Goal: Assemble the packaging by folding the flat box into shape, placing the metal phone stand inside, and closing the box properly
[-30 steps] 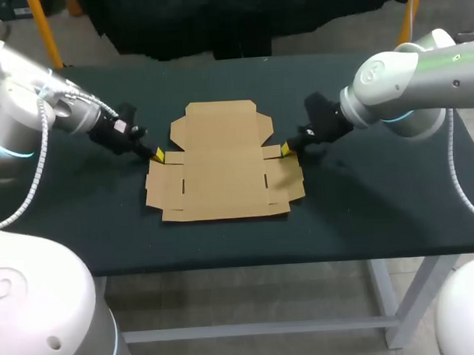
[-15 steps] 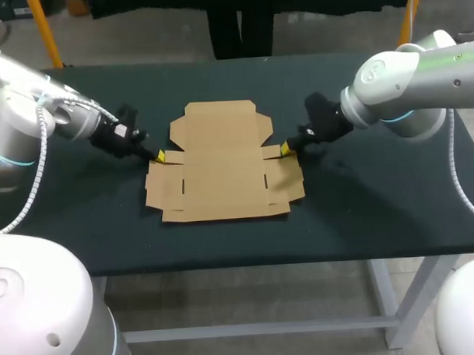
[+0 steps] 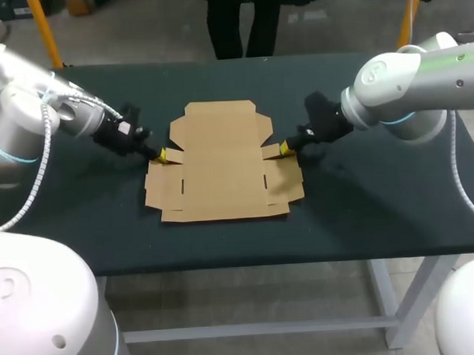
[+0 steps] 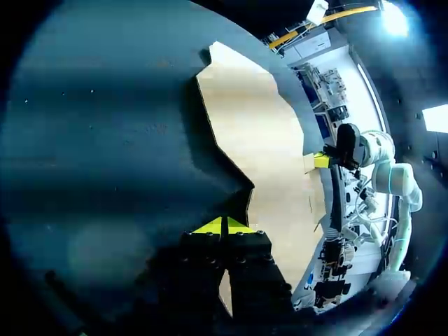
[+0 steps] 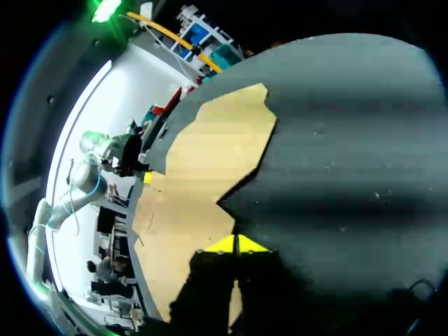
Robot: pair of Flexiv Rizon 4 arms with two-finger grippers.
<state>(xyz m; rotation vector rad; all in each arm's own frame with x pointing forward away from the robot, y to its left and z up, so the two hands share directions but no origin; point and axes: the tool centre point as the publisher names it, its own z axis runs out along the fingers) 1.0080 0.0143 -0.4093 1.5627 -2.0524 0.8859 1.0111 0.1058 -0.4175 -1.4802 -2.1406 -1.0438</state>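
A flat brown cardboard box blank (image 3: 221, 158) lies unfolded in the middle of the dark table. My left gripper (image 3: 161, 155) is low at the notch on the blank's left side, its yellow tips pressed together at the cardboard edge. In the left wrist view the shut tips (image 4: 224, 225) point at the blank (image 4: 259, 133). My right gripper (image 3: 284, 148) sits at the matching notch on the right side, also shut. The right wrist view shows its tips (image 5: 236, 243) together at the blank's edge (image 5: 203, 168). No metal phone stand is in view.
The dark table top (image 3: 363, 212) extends well to either side of the blank and toward the front edge. Each wrist view shows my other gripper across the blank: the right one (image 4: 322, 160) and the left one (image 5: 147, 177).
My left wrist has shifted slightly toward the far side while its tips stay at the left notch. The right arm and the blank have not visibly moved.
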